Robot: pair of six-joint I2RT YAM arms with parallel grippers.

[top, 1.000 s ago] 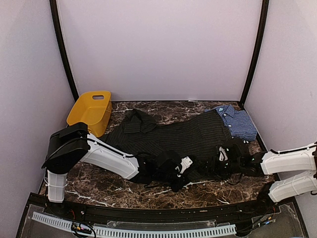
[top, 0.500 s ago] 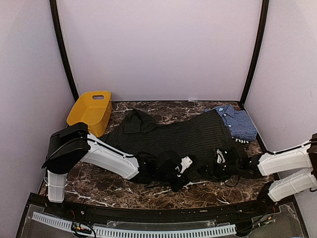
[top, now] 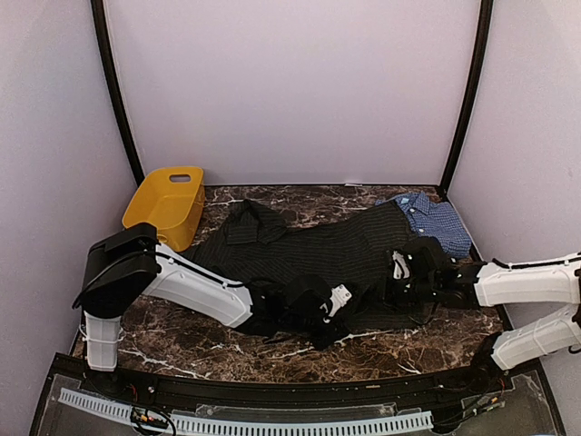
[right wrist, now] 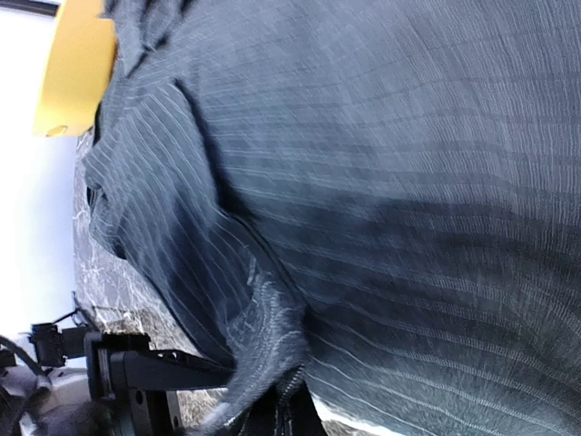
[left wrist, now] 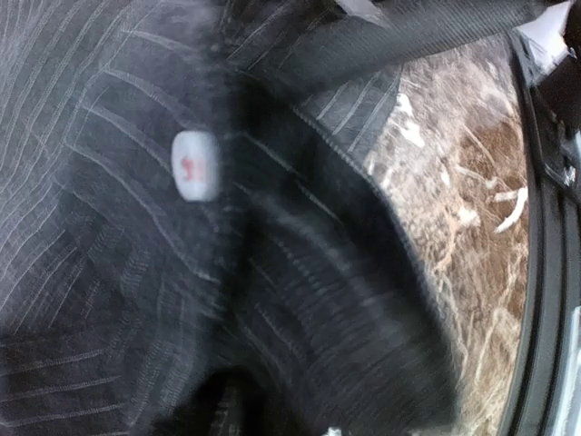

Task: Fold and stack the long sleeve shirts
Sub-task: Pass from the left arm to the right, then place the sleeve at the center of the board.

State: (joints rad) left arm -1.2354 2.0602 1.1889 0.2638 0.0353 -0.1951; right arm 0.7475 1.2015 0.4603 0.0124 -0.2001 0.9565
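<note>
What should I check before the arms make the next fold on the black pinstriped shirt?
1. Right gripper shut on the black shirt: ok, cloth bunches up into it in its wrist view.
2. Left gripper holding the shirt's near edge: cannot tell, its wrist view is blurred.
3. Black shirt lying flat: not ok, it is rumpled along the near edge.
4. Blue checked shirt clear of the black one: cannot tell, their edges meet at the far right.
5. Yellow basket off the cloth: ok.
</note>
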